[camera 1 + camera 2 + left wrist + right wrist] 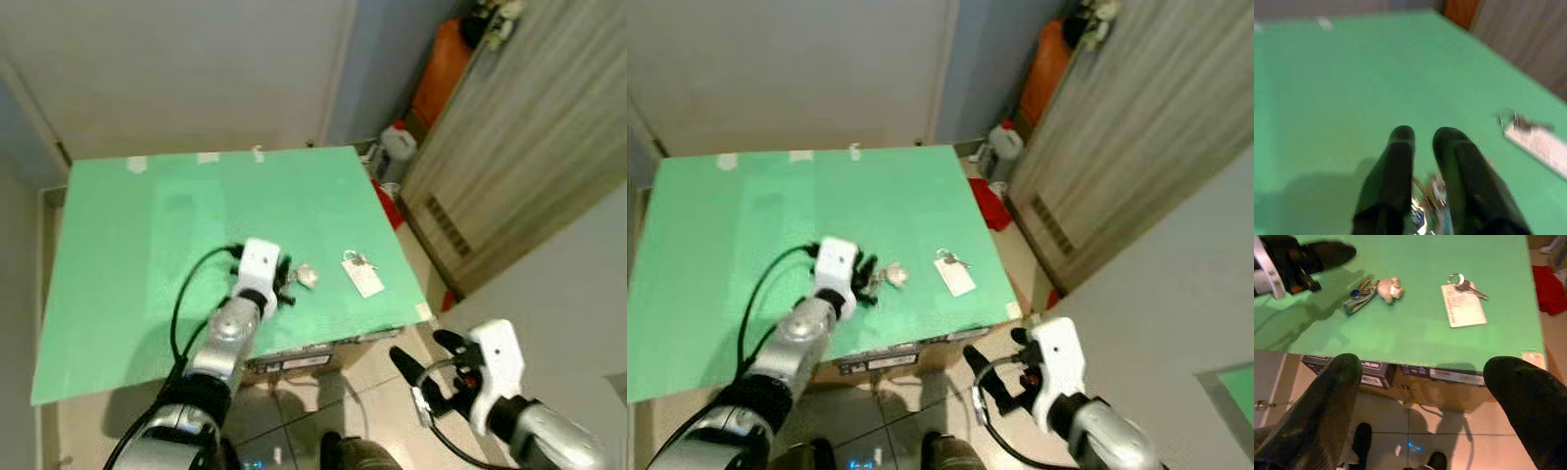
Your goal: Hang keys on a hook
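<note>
Tabletop (147, 255), green-covered, carries two key sets near its front edge. Pick-up step, judged: left gripper (281, 282) is low over the bunch with pale charm (1371, 290), fingers (1396, 171) narrowly parted above and beside its metal, grasp unconfirmed. Tagged keys (1463, 301) lie well apart. Right gripper (423, 374) hangs spread wide, empty, off the table's front. Next: lower, close, lift, find a hook.

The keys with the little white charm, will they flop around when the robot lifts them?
Probably yes. The keys with the white charm look like several loose pieces joined together, so they would likely dangle and swing. They seem small and metal, so likely light but slippery. The left pincer is right at them on the green table.
</note>
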### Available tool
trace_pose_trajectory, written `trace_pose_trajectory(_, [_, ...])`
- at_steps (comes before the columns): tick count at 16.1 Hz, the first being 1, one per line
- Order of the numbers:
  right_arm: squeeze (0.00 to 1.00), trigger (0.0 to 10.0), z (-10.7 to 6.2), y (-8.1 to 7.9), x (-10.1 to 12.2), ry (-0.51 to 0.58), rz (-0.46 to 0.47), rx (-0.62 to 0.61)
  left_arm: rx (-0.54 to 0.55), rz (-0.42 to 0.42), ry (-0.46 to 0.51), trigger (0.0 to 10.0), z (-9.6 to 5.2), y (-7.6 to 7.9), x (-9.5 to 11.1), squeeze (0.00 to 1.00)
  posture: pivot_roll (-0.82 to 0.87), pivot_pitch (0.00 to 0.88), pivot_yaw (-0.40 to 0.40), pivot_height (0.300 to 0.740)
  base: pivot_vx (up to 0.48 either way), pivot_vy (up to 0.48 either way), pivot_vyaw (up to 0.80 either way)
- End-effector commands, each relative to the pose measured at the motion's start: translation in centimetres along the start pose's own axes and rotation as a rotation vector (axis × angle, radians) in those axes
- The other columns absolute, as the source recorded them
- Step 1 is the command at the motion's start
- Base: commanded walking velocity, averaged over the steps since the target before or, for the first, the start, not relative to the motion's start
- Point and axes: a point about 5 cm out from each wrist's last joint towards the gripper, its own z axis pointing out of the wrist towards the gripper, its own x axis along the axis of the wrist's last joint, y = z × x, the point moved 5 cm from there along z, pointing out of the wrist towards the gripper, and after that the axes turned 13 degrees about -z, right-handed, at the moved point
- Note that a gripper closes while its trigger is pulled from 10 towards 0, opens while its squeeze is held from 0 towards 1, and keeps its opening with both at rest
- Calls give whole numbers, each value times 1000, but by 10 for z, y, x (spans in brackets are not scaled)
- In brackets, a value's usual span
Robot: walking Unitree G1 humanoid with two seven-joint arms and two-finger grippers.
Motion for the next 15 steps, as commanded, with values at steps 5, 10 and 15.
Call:
trace_pose_trajectory(5, [0,10000,27,-2,3,45,0,-7,-68,68,45,9608,-9,9,19,0,-147,108,-85,740,0,0,0])
trace_pose_trajectory(10, [0,10000,29,-9,6,71,-28,25,-61,235,11,10000,-4,-3,17,1000,-160,86,-63,740,0,0,0])
trace_pose_trajectory(15, [0,10000,17,1,1,65,-26,-15,-55,259,-117,10000,6,-13,-2,1000,-209,85,-51,740,0,0,0])
